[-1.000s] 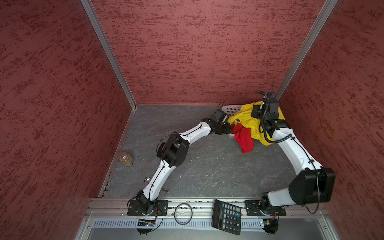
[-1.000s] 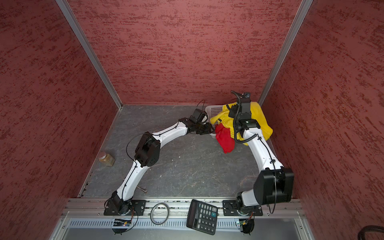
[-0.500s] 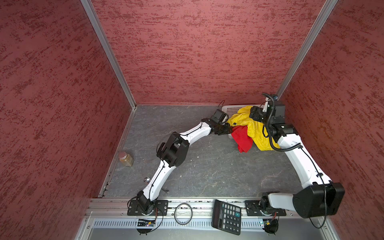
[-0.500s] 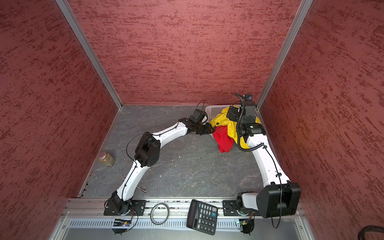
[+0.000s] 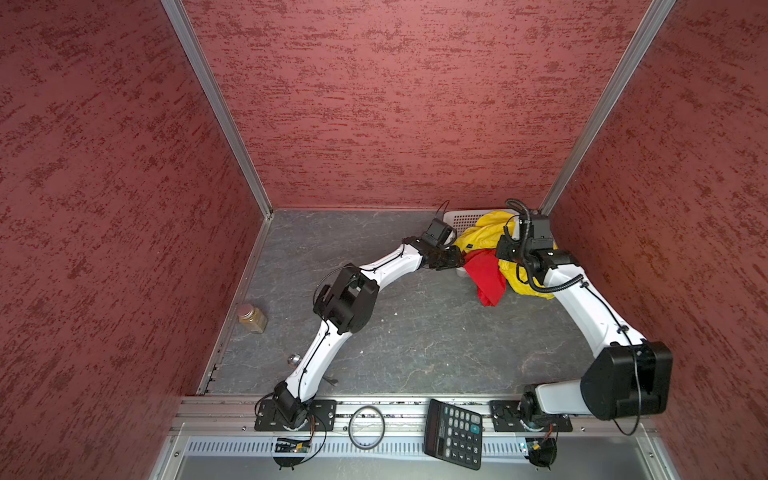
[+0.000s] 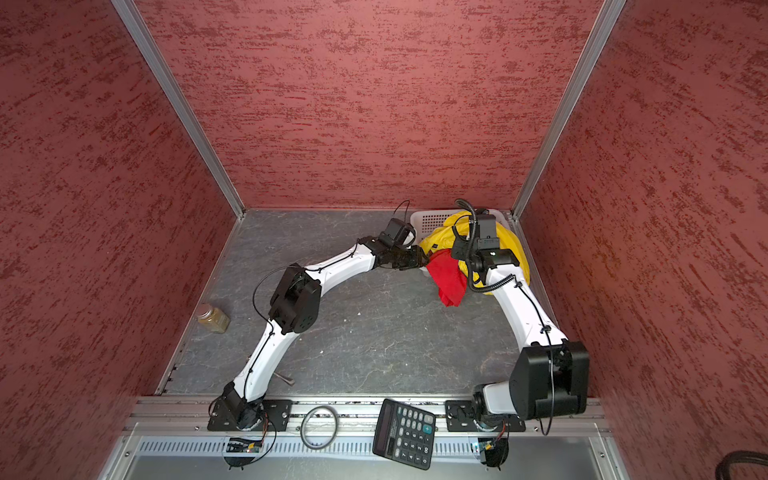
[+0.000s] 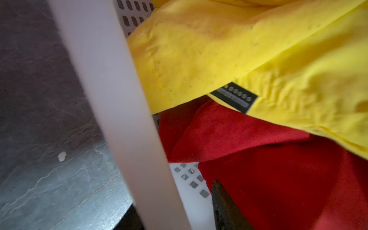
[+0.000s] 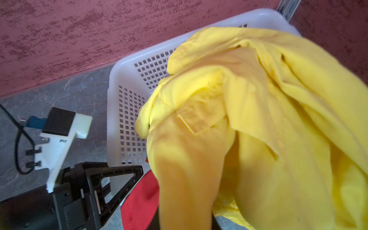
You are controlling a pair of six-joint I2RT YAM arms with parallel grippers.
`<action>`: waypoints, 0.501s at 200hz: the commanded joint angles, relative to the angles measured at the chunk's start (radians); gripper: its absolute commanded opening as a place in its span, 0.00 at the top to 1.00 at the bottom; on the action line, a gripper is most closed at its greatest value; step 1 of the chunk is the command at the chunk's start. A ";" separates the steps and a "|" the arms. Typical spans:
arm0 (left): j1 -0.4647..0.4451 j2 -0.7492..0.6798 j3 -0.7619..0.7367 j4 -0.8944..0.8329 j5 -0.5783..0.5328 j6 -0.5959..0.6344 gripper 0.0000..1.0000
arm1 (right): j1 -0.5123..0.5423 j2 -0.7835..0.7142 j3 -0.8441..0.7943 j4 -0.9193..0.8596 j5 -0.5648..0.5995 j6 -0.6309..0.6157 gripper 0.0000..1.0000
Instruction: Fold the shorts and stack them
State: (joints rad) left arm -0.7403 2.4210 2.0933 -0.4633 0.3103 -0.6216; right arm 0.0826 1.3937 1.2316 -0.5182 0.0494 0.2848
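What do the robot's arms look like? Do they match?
Yes, they match. The left arm and right arm are smooth white tubes linked by chunky black joints, bolted to black base plates. Thin black cables run along both; the right one also carries a ribbed black hose. The left gripper is black, and a white bracket holds its camera.

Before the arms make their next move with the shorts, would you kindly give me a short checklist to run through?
Left gripper on the basket rim: ok, the rim sits between its jaws.
Right gripper holding the yellow shorts: ok, fabric is between its jaws.
Yellow shorts clear of the basket: not ok, draped over it.
Red shorts free of the yellow pair: not ok, yellow overlaps them.
Jar away from the shorts: ok, by the left wall.
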 commanded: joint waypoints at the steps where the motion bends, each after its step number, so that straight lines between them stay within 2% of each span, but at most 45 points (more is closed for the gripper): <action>1: -0.001 -0.015 -0.014 -0.010 -0.004 -0.001 0.51 | 0.002 -0.019 0.144 0.008 0.063 -0.020 0.97; 13: -0.001 -0.015 -0.014 -0.008 -0.003 -0.003 0.51 | 0.000 -0.016 0.214 0.002 0.087 -0.026 1.00; 35: -0.001 -0.014 -0.013 -0.003 0.001 -0.005 0.51 | 0.001 -0.005 0.350 0.006 0.115 -0.029 0.99; 64: 0.000 -0.016 -0.024 -0.002 0.006 -0.005 0.51 | -0.001 0.020 0.428 0.027 0.146 -0.032 0.97; 100: 0.002 -0.019 -0.026 0.003 0.020 -0.006 0.51 | 0.001 0.081 0.647 0.019 0.096 -0.054 0.99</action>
State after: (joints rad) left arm -0.7399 2.4210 2.0781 -0.4541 0.3153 -0.6243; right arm 0.0818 1.4487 1.7329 -0.5655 0.1516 0.2539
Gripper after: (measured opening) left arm 0.490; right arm 0.077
